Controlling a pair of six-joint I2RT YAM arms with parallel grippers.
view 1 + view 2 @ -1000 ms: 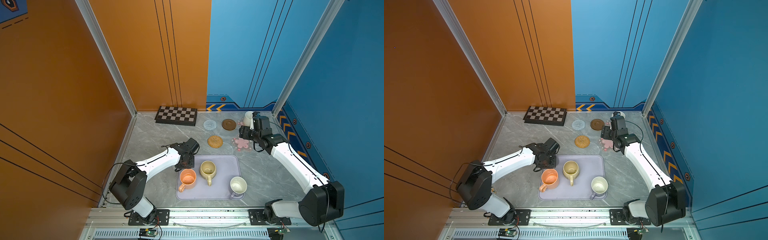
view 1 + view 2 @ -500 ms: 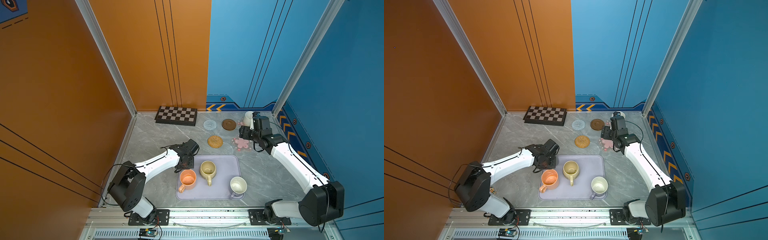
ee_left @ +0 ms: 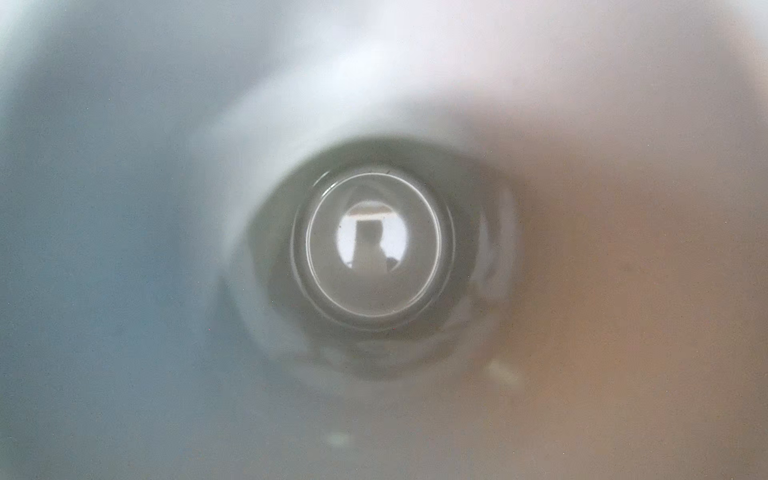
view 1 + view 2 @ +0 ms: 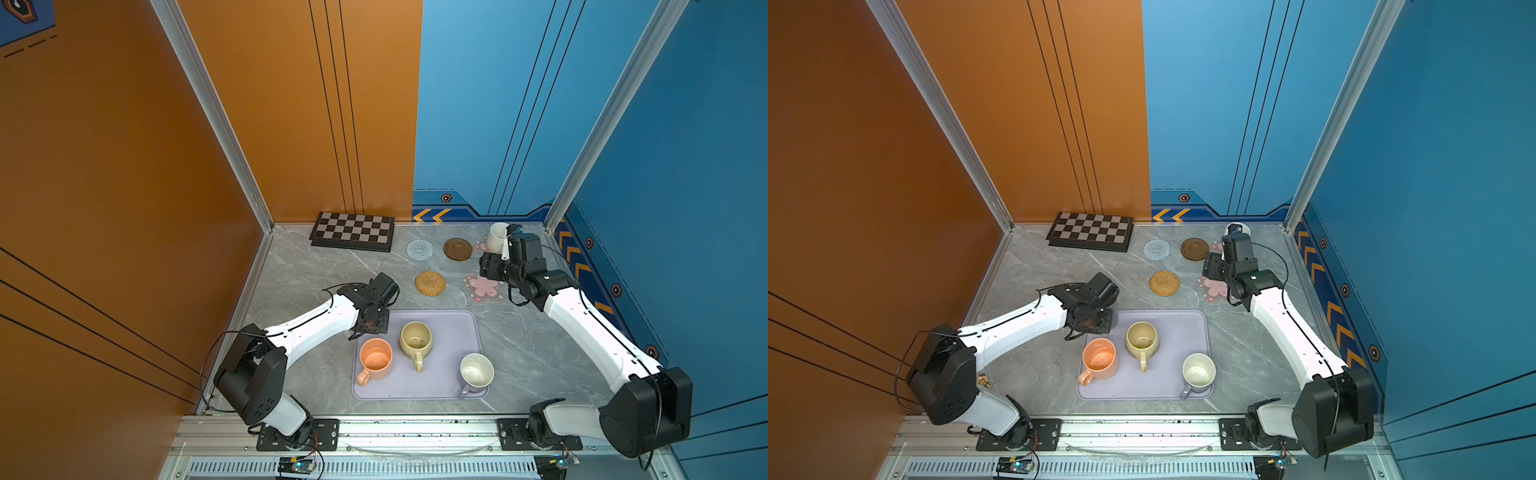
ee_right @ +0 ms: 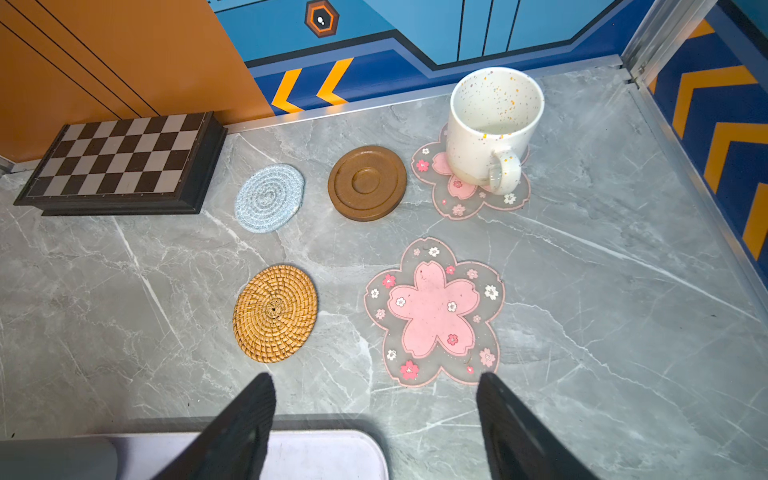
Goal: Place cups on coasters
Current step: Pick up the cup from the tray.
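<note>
In both top views the lavender tray (image 4: 453,332) lies at my end of the tabletop (image 4: 316,274). It carries the orange cup (image 4: 375,359), the beige-yellow cup (image 4: 415,338) and the lavender cup (image 4: 476,372), all upright and apart. My left claw (image 4: 371,326) sits low at the tray's far left corner, near the orange cup, and its own wrist hides the fingers. The right claw (image 4: 490,266) hangs close to the near flower coaster (image 4: 484,286). Its arm partly blocks the speckled cup (image 4: 496,237) in the far right corner.

The left wrist view is all blur, staring straight down into the grey cup (image 3: 374,249). The left claw is closed, but I cannot tell whether it pinches the cup's wall.

In the right wrist view the right claw stands wide and empty above bare tabletop, between the tray and the near flower coaster. The speckled cup stands on the far flower coaster (image 5: 465,203). The brown disc (image 5: 367,183), blue spiral mat (image 5: 269,197), rattan mat (image 5: 274,313) and near flower coaster lie bare and apart. The chequered board (image 5: 120,162) lies to the left of them.
</note>
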